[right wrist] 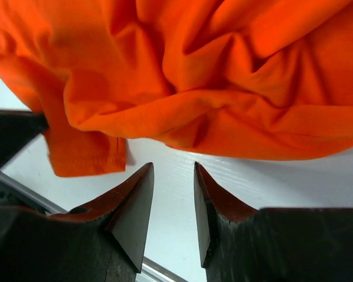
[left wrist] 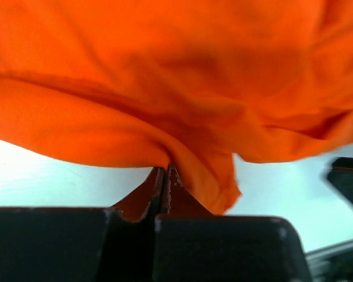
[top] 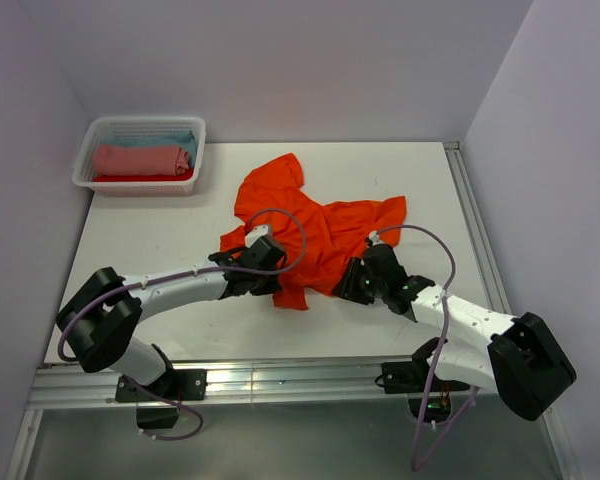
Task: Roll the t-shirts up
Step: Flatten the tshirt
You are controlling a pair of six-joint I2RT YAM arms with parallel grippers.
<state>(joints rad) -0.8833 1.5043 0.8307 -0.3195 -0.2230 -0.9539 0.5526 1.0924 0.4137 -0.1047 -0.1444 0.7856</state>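
Observation:
A bright orange t-shirt (top: 315, 230) lies crumpled in the middle of the white table. My left gripper (top: 263, 268) is at its near-left edge, shut on a fold of the orange cloth (left wrist: 182, 147); the closed fingertips (left wrist: 165, 176) pinch the fabric. My right gripper (top: 352, 283) is at the shirt's near-right edge, open and empty, just short of the cloth (right wrist: 223, 88) with bare table between its fingers (right wrist: 138, 188). Rolled salmon-pink (top: 140, 160), pale blue (top: 170, 139) and red garments lie in the basket.
A white lattice basket (top: 85, 165) stands at the table's far left corner. A metal rail (top: 280, 378) runs along the near edge and another along the right side (top: 475, 220). Walls close in on three sides.

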